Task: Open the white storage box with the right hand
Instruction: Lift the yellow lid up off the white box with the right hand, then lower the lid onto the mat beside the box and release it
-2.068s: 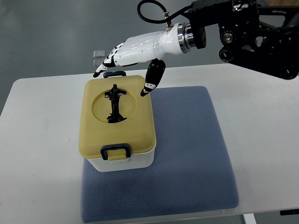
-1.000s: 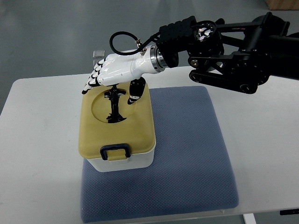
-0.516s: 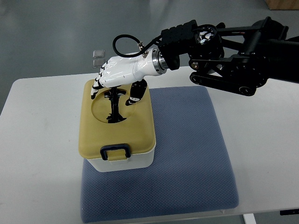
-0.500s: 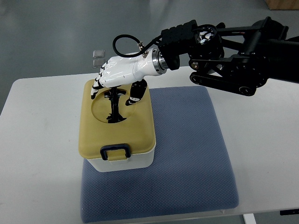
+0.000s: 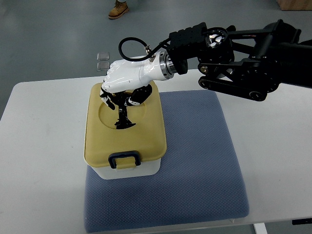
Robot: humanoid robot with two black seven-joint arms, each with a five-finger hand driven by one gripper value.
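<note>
The white storage box (image 5: 127,170) sits on the left part of a blue-grey mat (image 5: 195,161) laid on the white worktop (image 5: 39,146). Its yellow lid (image 5: 146,131) faces up, with a round recess in the top and a black handle (image 5: 122,117) running along the middle of that recess. A dark blue latch (image 5: 124,160) hangs at the lid's near edge, over the box's white front wall. The right robot hand (image 5: 123,92) reaches in from the upper right on a black arm (image 5: 243,68) with a looped black cable above the wrist. It is directly over the far half of the lid, palm down, its white back uppermost. Its black-tipped fingers (image 5: 109,99) are curled down into the recess and closed around the far end of the black handle, with the thumb on the right side of it. The lid sits slightly askew on the box, overhanging the white base on the right. Beyond the worktop, on the grey floor, lie two small clear squares (image 5: 103,60), and a brown shoe (image 5: 118,9) shows at the top edge.
</note>
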